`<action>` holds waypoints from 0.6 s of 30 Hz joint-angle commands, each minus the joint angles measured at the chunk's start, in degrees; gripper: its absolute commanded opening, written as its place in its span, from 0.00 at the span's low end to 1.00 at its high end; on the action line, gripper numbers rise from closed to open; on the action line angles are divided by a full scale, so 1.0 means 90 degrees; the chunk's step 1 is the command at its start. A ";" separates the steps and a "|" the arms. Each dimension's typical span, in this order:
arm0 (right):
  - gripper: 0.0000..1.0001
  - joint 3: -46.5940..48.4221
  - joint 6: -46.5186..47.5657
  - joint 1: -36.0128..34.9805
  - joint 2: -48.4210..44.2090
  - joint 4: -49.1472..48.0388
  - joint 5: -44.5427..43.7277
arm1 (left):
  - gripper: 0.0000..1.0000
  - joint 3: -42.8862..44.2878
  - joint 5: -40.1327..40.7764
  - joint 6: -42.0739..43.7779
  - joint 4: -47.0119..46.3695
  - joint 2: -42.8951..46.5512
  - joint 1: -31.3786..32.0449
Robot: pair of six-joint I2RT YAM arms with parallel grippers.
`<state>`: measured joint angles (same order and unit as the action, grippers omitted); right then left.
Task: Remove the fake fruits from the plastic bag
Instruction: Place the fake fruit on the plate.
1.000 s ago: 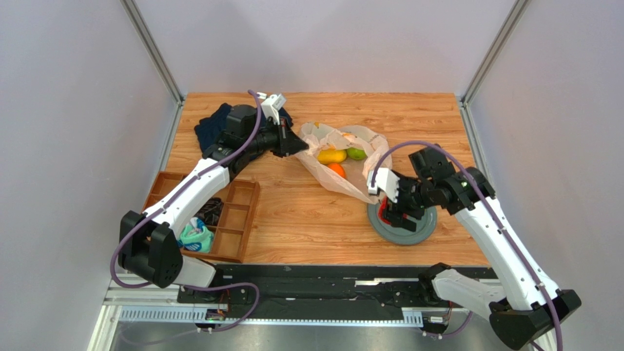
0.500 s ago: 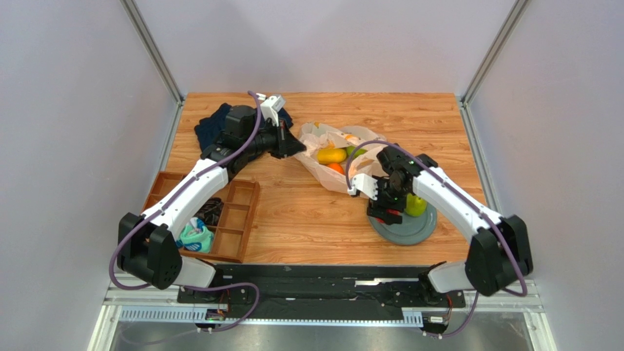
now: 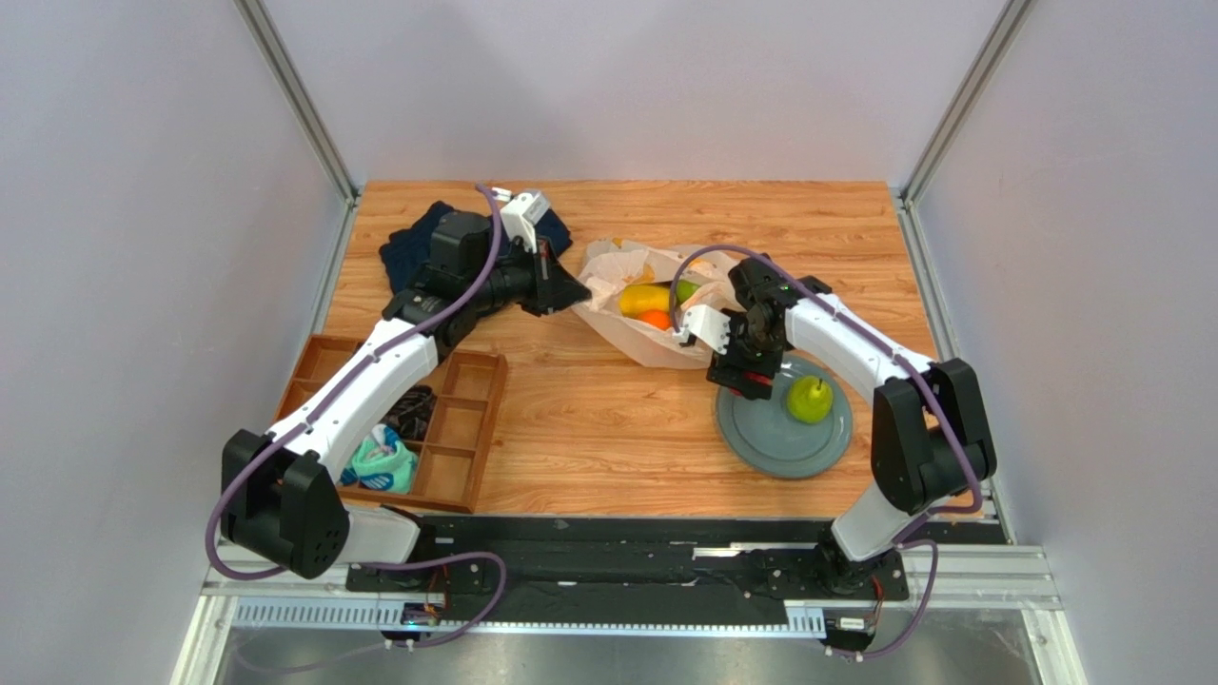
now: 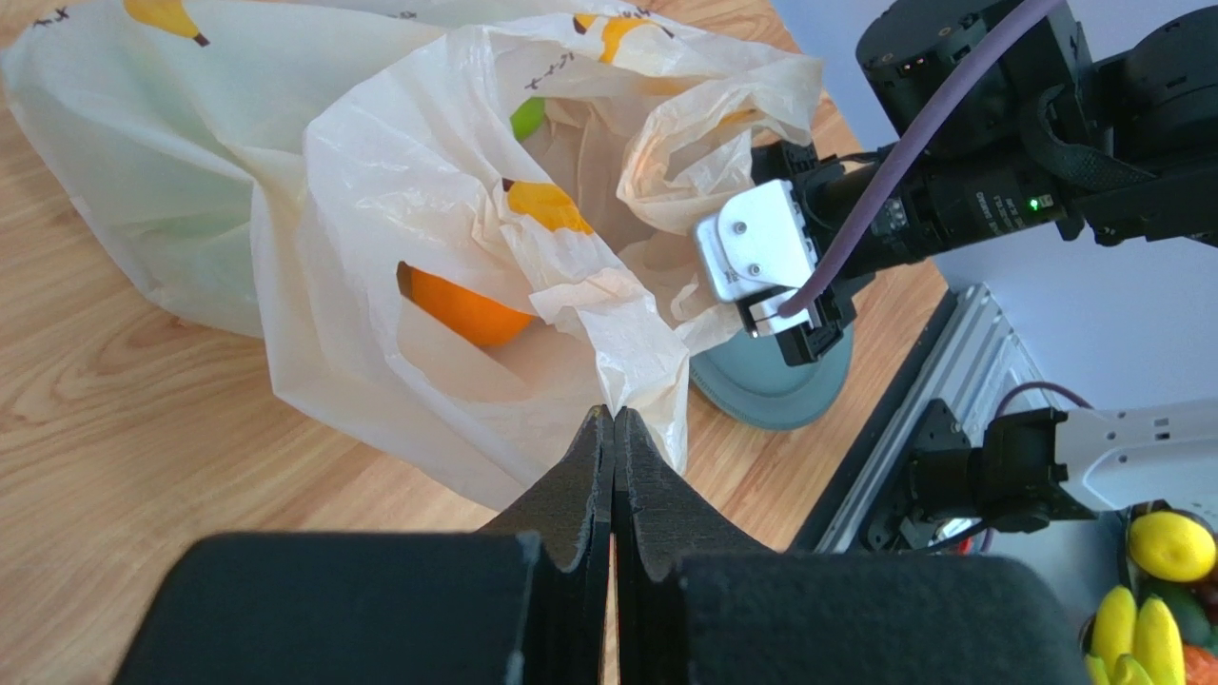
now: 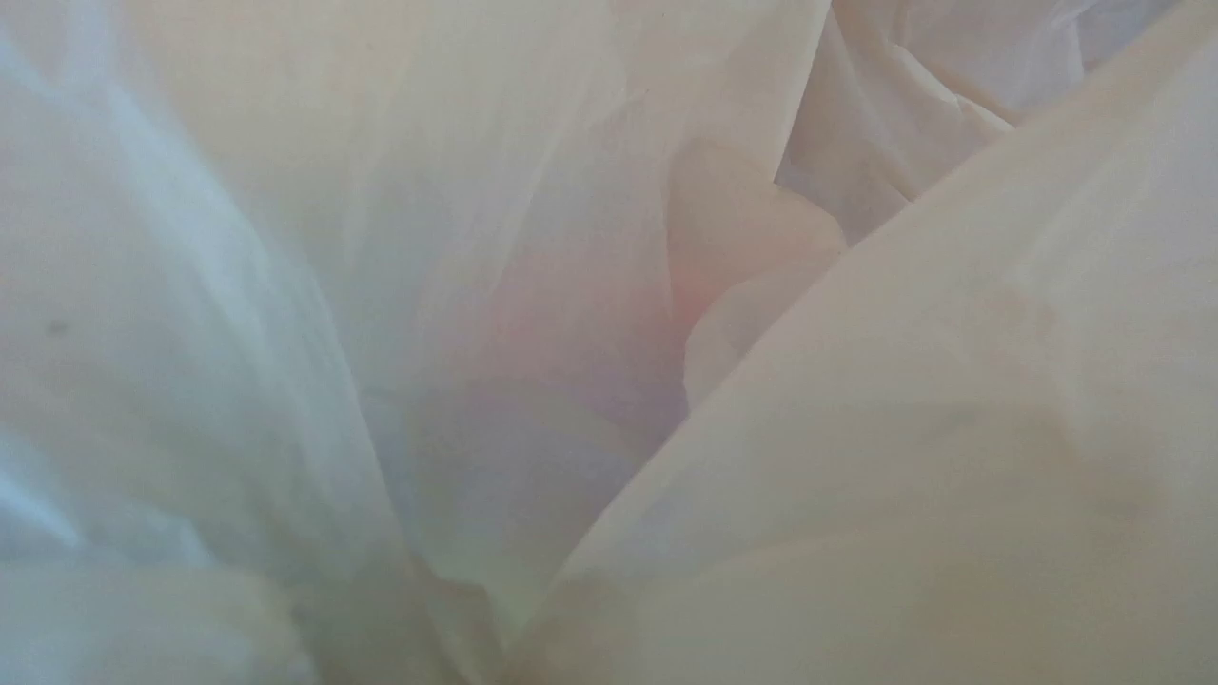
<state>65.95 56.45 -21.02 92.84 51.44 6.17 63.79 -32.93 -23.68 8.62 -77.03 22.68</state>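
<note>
The plastic bag (image 3: pixel 625 337) lies mid-table, cream-white and crinkly, mouth open. Inside it I see a yellow fruit (image 3: pixel 646 300), an orange (image 3: pixel 656 320) and a green fruit (image 3: pixel 688 291). My left gripper (image 3: pixel 579 290) is shut on the bag's edge; in the left wrist view (image 4: pixel 615 417) its jaws pinch the plastic (image 4: pixel 358 186) beside the orange (image 4: pixel 458 307). A green pear (image 3: pixel 809 400) sits on the grey plate (image 3: pixel 758 435). My right gripper (image 3: pixel 734 374) is at the bag's right side by the plate's rim. The right wrist view shows only plastic (image 5: pixel 601 343); its fingers are hidden.
A wooden compartment tray (image 3: pixel 465 428) stands at the left front, with rolled teal socks (image 3: pixel 379 460) in it. A dark navy cloth (image 3: pixel 415 243) lies at the back left. Grey walls enclose the table on three sides.
My right gripper moved from over the plate down to the bag, leaving the green pear on the plate. The left gripper kept its hold and pulled slightly left.
</note>
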 commanded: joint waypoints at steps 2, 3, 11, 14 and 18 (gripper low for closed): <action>0.78 -0.0140 -0.0060 0.0011 0.0163 -0.0735 -0.0432 | 0.00 -0.0076 -0.0150 0.0034 -0.0196 0.0200 -0.0039; 0.84 -0.0150 -0.0186 0.0020 0.0096 -0.0774 -0.0471 | 0.00 -0.0086 -0.0150 -0.0005 -0.0196 0.0190 -0.0039; 1.00 0.0230 -0.0578 0.0011 -0.0969 0.0035 0.0377 | 0.00 -0.0125 -0.0218 -0.0220 -0.0411 0.0063 -0.0049; 1.00 0.0678 -0.0754 0.0001 -0.1233 0.0650 0.0758 | 0.00 -0.0105 -0.0238 -0.0250 -0.0440 0.0044 -0.0049; 1.00 0.1508 -0.0647 -0.0048 -0.1671 0.2173 0.1646 | 0.00 -0.0163 -0.0248 -0.0298 -0.0421 0.0092 -0.0049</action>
<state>72.44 51.66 -20.97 82.63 58.87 11.99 62.96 -34.04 -25.41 7.01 -77.03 22.48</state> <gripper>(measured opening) 0.998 0.007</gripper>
